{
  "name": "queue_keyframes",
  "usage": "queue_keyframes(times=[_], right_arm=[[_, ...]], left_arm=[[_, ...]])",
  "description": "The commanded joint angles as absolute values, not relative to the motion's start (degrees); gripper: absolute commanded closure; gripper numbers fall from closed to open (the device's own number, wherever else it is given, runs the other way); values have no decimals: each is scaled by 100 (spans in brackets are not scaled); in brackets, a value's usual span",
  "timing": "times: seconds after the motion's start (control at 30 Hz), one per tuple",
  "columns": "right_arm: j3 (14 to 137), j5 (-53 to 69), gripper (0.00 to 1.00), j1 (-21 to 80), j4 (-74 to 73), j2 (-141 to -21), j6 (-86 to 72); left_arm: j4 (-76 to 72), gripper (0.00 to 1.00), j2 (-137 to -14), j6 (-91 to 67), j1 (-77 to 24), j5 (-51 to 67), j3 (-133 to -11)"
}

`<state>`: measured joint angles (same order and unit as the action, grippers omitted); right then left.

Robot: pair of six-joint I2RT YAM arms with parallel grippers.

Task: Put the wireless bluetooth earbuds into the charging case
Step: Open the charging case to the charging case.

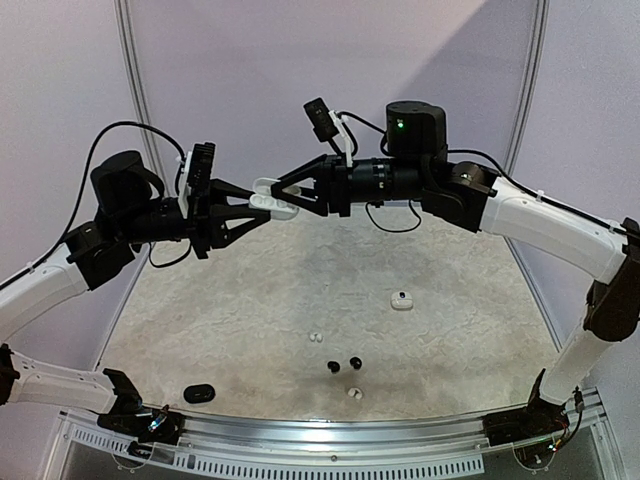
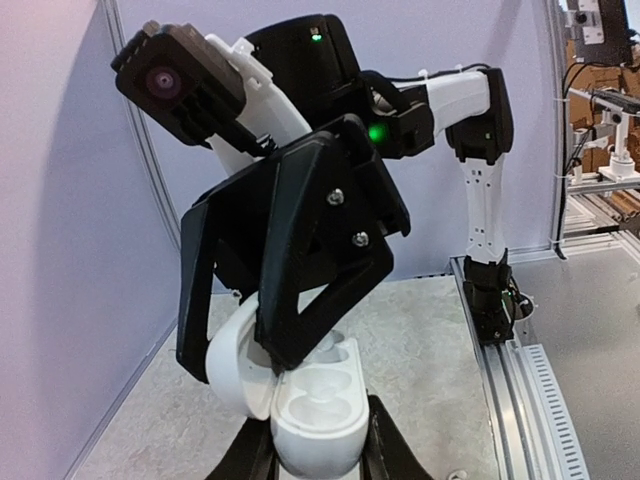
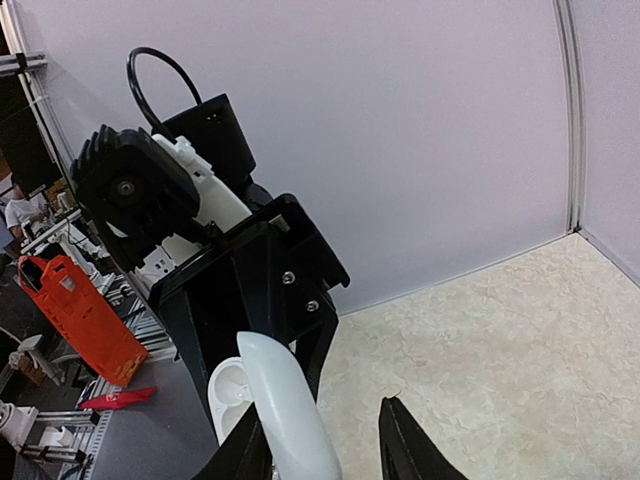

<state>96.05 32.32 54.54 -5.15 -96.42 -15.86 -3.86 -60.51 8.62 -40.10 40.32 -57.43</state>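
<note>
A white charging case [image 1: 276,201] hangs in the air above the far part of the table, and my left gripper [image 1: 258,208] is shut on its base [image 2: 318,425]. The lid [image 2: 232,368] stands open; both wells look empty. My right gripper [image 1: 284,190] is open and straddles that lid [image 3: 287,412]. One finger [image 3: 243,455] lies against the lid, the other [image 3: 402,445] stands apart from it. On the table lie the earbuds: two glossy black ones [image 1: 333,367] [image 1: 355,361] and two white ones [image 1: 316,337] [image 1: 353,394].
A second small white case [image 1: 402,300] lies right of centre on the speckled table [image 1: 450,340]. A black oval case [image 1: 200,392] lies near the front left edge. White walls enclose the back and sides.
</note>
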Motion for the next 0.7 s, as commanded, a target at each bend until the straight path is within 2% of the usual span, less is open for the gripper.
queue_keyframes(times=[0.0, 0.1, 0.17, 0.37, 0.67], right_arm=[[9620, 3411, 64, 5226, -413, -9806, -1820], [9622, 3686, 69, 5227, -341, -9842, -1961], [9623, 3767, 68, 5228, -325, -9860, -1992], [9751, 3497, 48, 5216, -437, -9896, -2095], [10198, 3079, 38, 5082, -785, -10024, -2256]], left_arm=[[-623, 100, -6003, 681, -4052, 4440, -5665], [-685, 100, -5995, 584, -4035, 4400, -5616], [-777, 100, -5985, 510, -4026, 4363, -5579], [-1067, 100, -5953, -52, -3937, 3959, -5392], [-1691, 100, -5853, -888, -3833, 3584, -4600]])
